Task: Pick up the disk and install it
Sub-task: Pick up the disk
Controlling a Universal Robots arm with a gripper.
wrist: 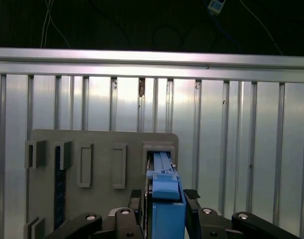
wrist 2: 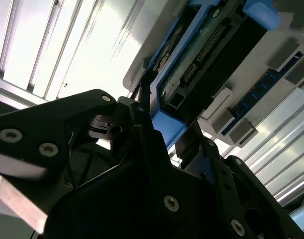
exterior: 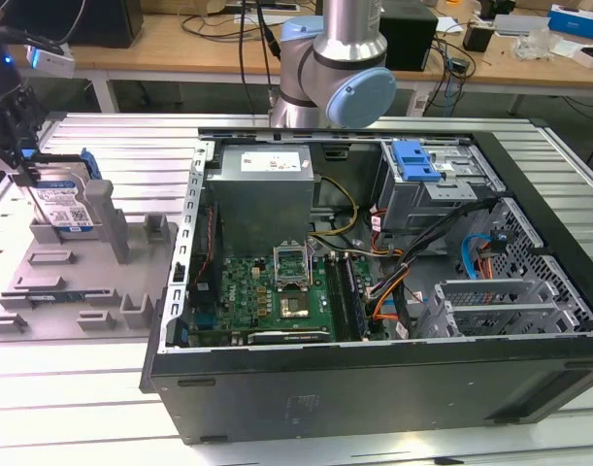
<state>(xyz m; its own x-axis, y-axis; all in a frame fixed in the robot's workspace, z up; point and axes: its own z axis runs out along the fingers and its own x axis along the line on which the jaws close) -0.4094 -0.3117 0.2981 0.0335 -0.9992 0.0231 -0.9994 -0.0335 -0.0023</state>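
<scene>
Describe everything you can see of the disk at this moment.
The disk stands upright on edge in a slot of the grey fixture at the exterior view's left: silver-grey body, white-and-blue label, blue plastic carrier around it, a dark circuit board on one face. The claw sits at its top edge.

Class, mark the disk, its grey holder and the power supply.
the disk [exterior: 65, 206]: exterior view, white-and-blue label.
the grey holder [exterior: 90, 276]: exterior view, bare base.
the power supply [exterior: 262, 209]: exterior view, grey side panel.

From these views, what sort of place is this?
Likely a robotics lab bench: an opened desktop PC case on a slotted aluminium table, a grey fixture plate holding the disk, cluttered wooden workbenches behind.
</scene>
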